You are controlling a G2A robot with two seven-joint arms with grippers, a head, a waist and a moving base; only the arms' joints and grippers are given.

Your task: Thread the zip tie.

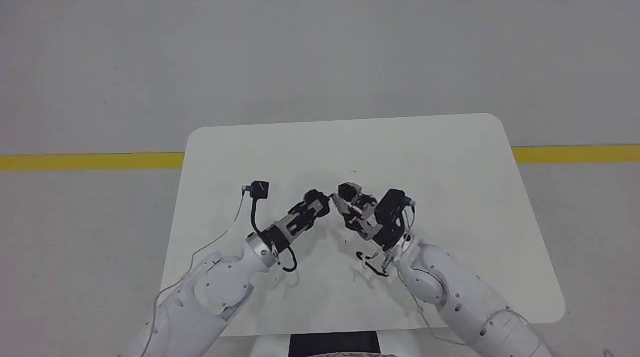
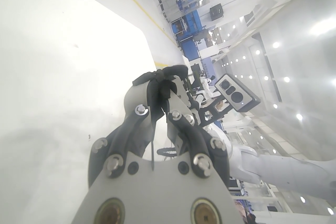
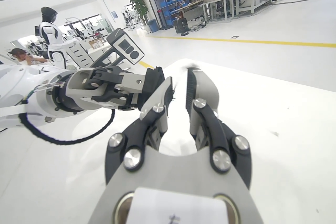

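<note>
Zip tie (image 2: 152, 151) | clamped between the closed fingers of the left gripper (image 2: 161, 76) over the middle of the surface (image 1: 450, 157), strap trailing back toward the wrist | right gripper (image 3: 181, 78) is held just to its right, fingers apart, seemingly ready to take the free end.

left gripper (image 1: 318, 201) and right gripper (image 1: 346, 195) nearly tip to tip, each barring the other's path, bare table (image 1: 450, 157) toward 12 o'clock, arms (image 1: 225, 282) crowding 5 and 7 o'clock

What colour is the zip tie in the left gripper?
Black. The zip tie shows best in the left wrist view, pinched by the left gripper.
</note>
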